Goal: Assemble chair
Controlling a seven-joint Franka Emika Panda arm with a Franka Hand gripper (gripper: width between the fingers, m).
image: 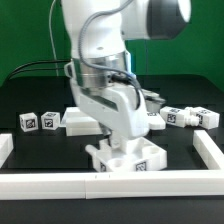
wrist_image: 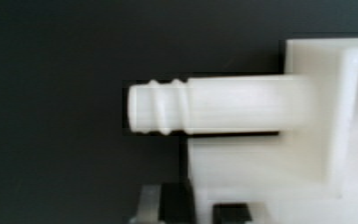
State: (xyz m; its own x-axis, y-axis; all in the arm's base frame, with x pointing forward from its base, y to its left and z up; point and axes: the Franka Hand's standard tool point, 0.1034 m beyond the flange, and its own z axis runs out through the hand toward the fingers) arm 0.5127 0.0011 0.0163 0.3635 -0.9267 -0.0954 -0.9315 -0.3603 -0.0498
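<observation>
Notched piece (image: 130, 158) sits near the border rail (image: 60, 183).

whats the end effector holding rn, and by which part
The chair piece: the end effector is shut on it, but the part it is held by does not show.

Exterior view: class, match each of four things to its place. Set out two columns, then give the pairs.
Things:
1. pair of tagged blocks
2. notched block
3. front border rail
4. green backdrop

Places:
A. nearest the camera, running across the front
B. at the exterior view's left
C. at the very back, behind everything
D. directly below the arm

Pairs: 1-B; 2-D; 3-A; 4-C
</observation>
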